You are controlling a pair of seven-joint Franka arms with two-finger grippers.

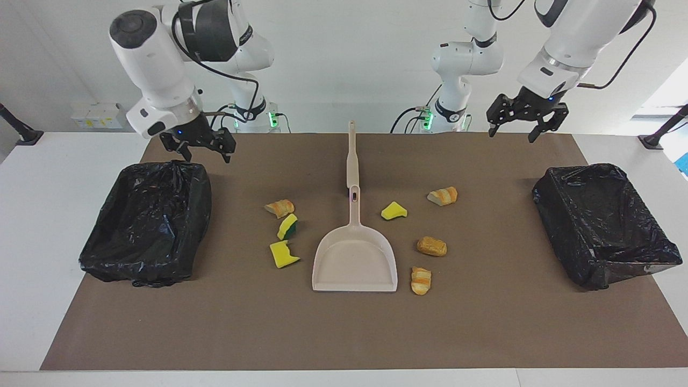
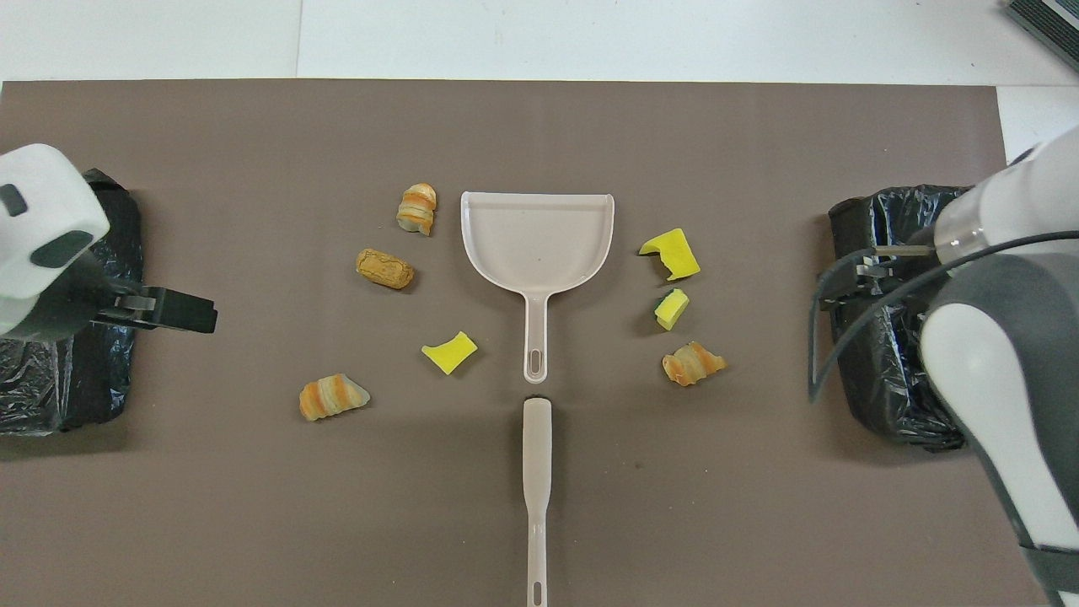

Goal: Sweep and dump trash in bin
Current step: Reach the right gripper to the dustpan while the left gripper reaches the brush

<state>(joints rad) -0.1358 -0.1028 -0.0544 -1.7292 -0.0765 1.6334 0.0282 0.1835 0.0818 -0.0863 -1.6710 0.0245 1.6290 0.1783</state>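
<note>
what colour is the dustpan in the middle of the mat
The dustpan is plain pale beige, pan and handle alike; the overhead view shows it best.

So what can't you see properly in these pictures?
1. Overhead view: the right end effector is mostly hidden under its own arm.
2. Overhead view: the bin at the left arm's end is cut off by the picture's edge and partly covered by the left arm.
3. Overhead view: the bin at the right arm's end is partly covered by the right arm.
4. Both views: the brush mostly hides its own bristles.
</note>
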